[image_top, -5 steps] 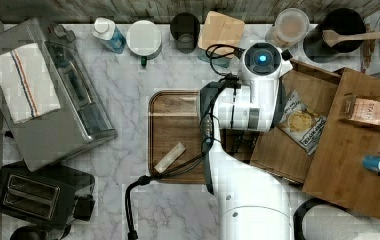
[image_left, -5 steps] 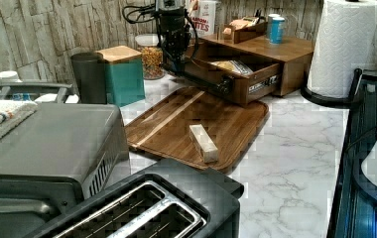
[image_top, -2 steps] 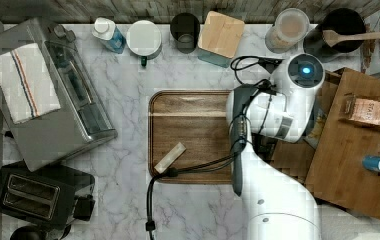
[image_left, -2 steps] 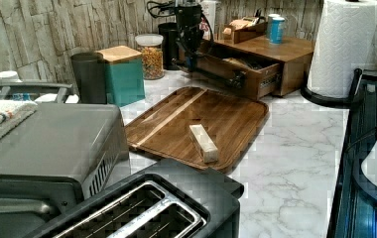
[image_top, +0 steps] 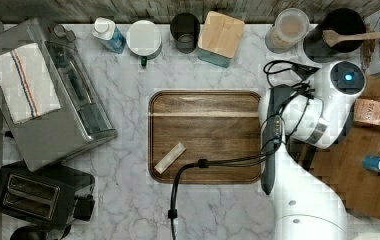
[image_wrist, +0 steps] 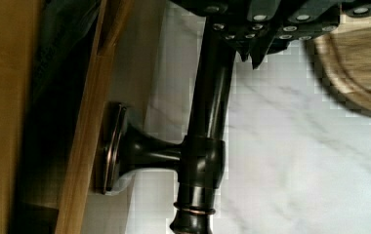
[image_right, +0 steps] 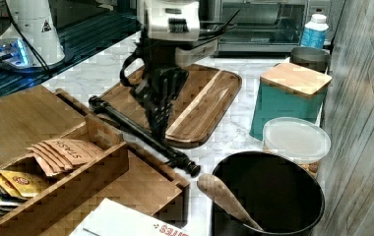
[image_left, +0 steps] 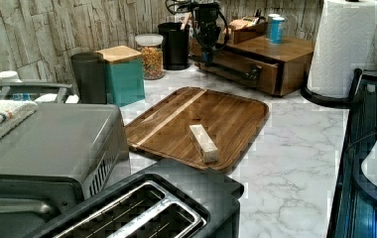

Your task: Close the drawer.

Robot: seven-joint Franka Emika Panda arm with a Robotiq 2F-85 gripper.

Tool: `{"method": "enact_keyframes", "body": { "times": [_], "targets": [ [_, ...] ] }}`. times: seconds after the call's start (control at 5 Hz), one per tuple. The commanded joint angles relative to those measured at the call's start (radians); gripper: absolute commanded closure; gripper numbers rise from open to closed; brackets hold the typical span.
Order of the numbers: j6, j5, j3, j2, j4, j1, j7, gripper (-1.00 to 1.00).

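Wooden drawer (image_left: 240,63) sat almost shut; the gripper (image_right: 158,129) met its dark handle (image_right: 143,136), finger state indeterminable.

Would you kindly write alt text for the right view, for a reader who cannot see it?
The robot's end effector is down at the dark bar handle of a nearly closed wooden drawer, beside a wooden tray on a marble counter. Nearby stand a teal box, a lidded jar and a black pot holding a wooden spoon.

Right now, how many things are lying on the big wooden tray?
1. A small pale block lies on the tray, near its lower left corner in the top view. The robot arm hides the tray's right edge, but the left view shows nothing else there.
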Motion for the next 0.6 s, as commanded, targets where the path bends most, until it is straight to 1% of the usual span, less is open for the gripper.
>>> {"method": "enact_keyframes", "body": {
  "times": [0.2, 0.4, 0.6],
  "targets": [
    [-0.024, -0.065, -0.200, 0.094, 0.038, -0.093, 0.148, 1.00],
    [-0.023, 0.022, -0.148, 0.051, -0.004, -0.136, 0.052, 1.00],
    [-0.023, 0.022, -0.149, 0.051, -0.004, -0.135, 0.052, 1.00]
  ]
}}
